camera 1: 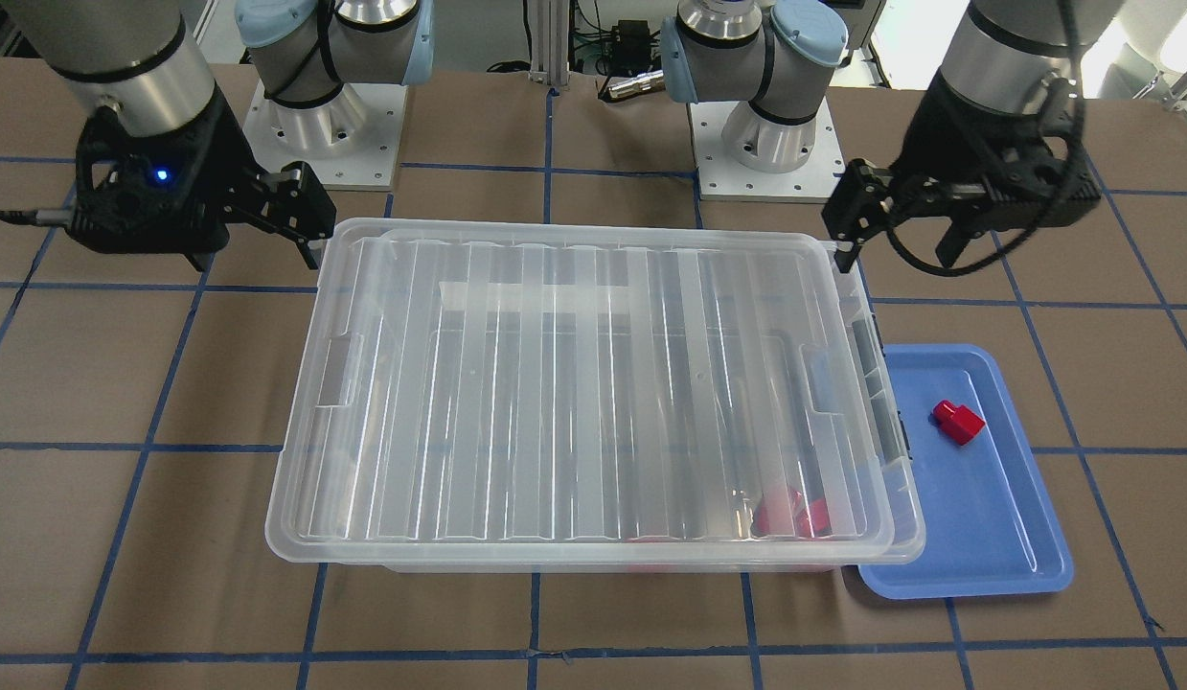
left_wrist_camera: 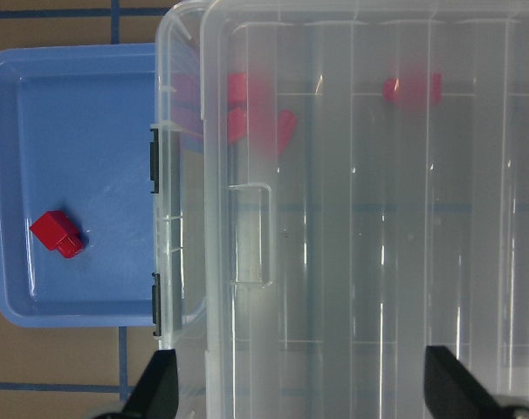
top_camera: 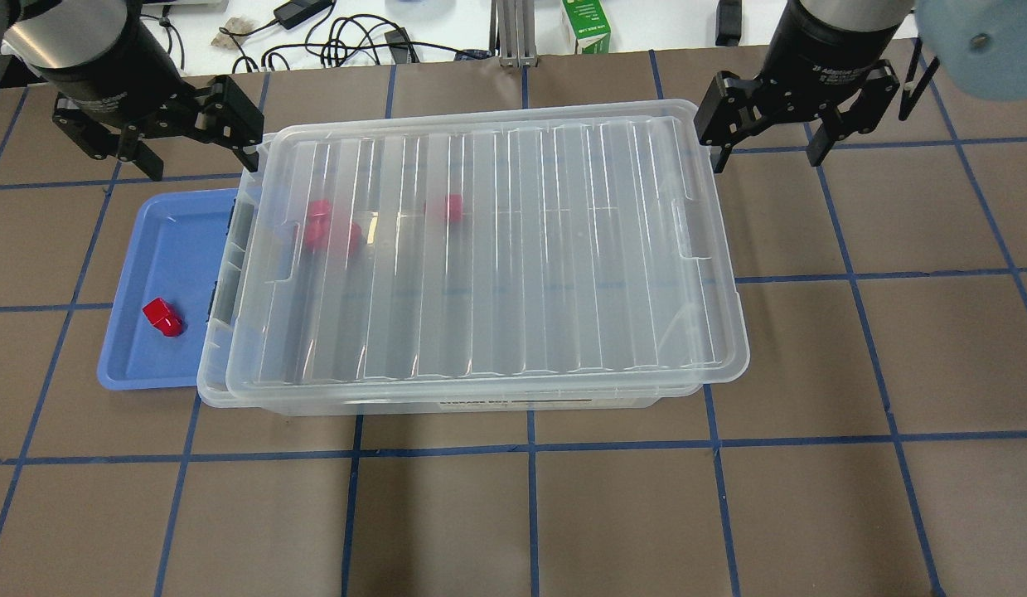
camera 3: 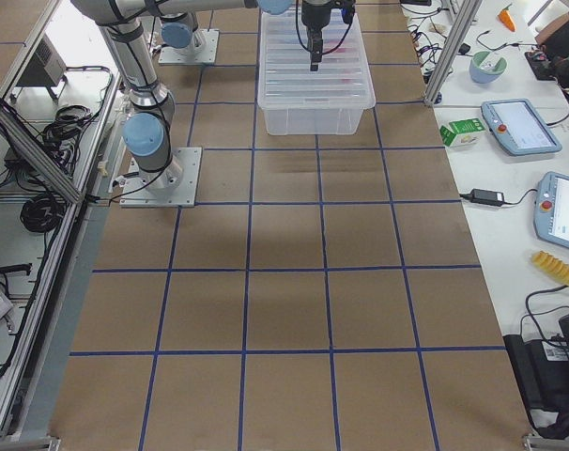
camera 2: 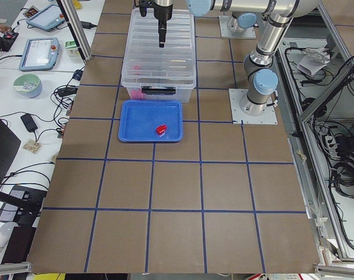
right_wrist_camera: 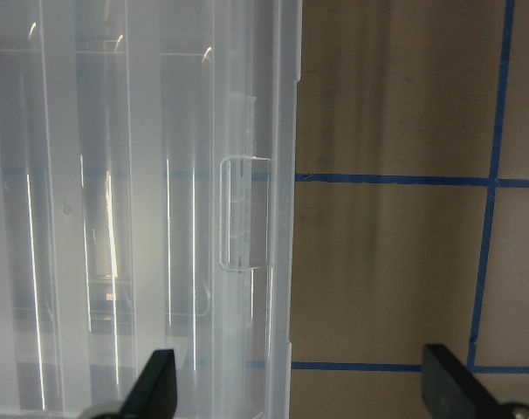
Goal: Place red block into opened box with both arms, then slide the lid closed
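At the far corners of the box [top_camera: 480,405], the left claw [top_camera: 196,153] and the right claw [top_camera: 768,153] hang spread wide, holding nothing. Between them the lid [top_camera: 513,249] lies on the box, offset toward the right claw, leaving a strip uncovered at the other end. Blurred red pieces [top_camera: 331,230] show beneath it. One red block [top_camera: 162,317] lies in the blue tray [top_camera: 190,240] just beside that end.

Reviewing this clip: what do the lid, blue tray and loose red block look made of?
Lid: clear, slightly frosted plastic, glossy; red pieces show blurred through it and its ribs catch glare. Blue tray: probably moulded plastic, smooth with a soft sheen. Red block: likely hard plastic, glossy, sharp-edged.
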`<state>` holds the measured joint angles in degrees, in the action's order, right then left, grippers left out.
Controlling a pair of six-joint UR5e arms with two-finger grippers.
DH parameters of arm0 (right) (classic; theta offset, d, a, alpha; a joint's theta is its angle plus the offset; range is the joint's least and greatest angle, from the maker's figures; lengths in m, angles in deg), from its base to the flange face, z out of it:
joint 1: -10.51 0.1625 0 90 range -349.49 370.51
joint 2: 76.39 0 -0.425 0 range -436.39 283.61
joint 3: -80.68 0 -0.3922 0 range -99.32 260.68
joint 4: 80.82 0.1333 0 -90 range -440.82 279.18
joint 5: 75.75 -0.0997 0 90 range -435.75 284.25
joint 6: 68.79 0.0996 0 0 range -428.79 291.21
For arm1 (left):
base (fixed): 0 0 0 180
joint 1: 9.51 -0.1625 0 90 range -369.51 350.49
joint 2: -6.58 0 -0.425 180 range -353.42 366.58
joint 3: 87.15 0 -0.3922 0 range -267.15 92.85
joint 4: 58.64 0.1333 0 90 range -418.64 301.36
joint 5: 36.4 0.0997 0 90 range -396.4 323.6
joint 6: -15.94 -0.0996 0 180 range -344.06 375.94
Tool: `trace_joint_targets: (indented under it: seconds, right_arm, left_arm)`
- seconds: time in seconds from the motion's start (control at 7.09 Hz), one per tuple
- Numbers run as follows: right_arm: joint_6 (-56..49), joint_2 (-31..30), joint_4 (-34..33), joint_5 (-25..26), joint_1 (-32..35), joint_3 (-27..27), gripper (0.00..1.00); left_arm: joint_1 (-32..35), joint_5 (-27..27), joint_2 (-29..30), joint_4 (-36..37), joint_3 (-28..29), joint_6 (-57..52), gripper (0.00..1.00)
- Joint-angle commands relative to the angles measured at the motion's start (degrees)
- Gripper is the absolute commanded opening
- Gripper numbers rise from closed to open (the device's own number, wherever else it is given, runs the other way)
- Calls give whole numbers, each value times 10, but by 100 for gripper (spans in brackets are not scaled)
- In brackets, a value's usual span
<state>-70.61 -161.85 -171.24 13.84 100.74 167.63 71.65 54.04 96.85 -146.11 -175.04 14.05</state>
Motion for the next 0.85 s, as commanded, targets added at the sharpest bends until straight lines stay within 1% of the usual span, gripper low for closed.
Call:
trace_joint_targets:
  seconds: [0.0,0.14,0.28,0.42,0.56,0.71]
  right_arm:
    - [-3,39,-129,2,-4,91,100]
    - [-4,40,-171,2,-8,130,100]
    - [-4,39,-186,3,-18,144,100]
    - [-6,39,-186,2,-25,146,100]
    - [-9,39,-186,3,-30,147,100]
    - [-16,40,-190,3,-39,147,100]
  left_arm:
    - [-124,-20,27,8,-21,-13,100]
    - [-170,-23,43,22,-46,-11,100]
    - [-200,-23,66,81,-85,-58,100]
    - [-229,-23,88,142,-129,-121,100]
    - [-245,-22,110,200,-160,-127,100]
    - [-245,-22,131,215,-172,-124,100]
